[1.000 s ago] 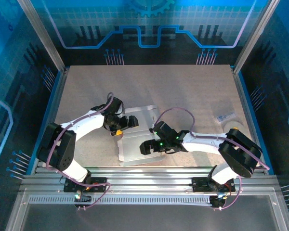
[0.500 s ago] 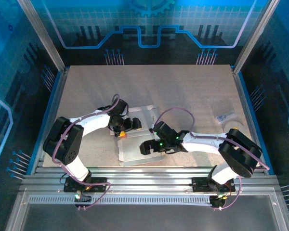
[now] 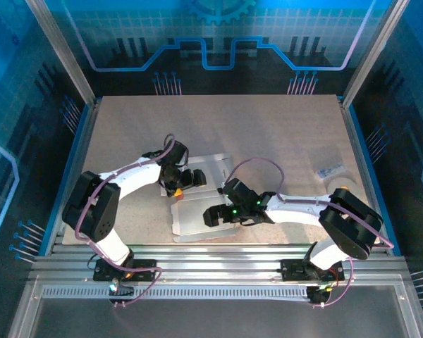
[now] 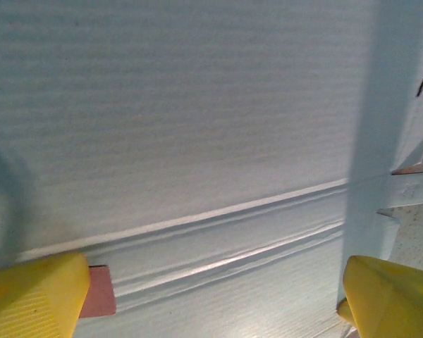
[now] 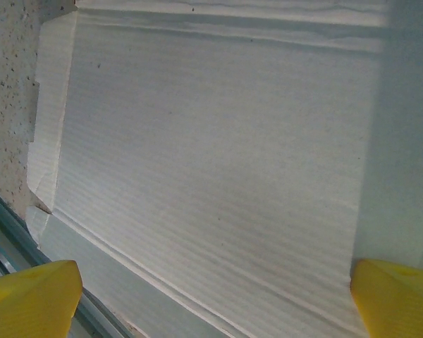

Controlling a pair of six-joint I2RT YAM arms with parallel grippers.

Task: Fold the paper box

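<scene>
Speckled counter. Paper box flat at lower centre, close to front rail. Left gripper and right gripper spread wide, empty, low over it. Could skid railward (thin, slick sheet) if nudged rather than pinched.

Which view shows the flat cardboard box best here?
Top external: the flat, pale cardboard box shows nearly its full outline, flaps included. Left wrist gives close-up creases; right wrist, one panel with edge flaps.
</scene>
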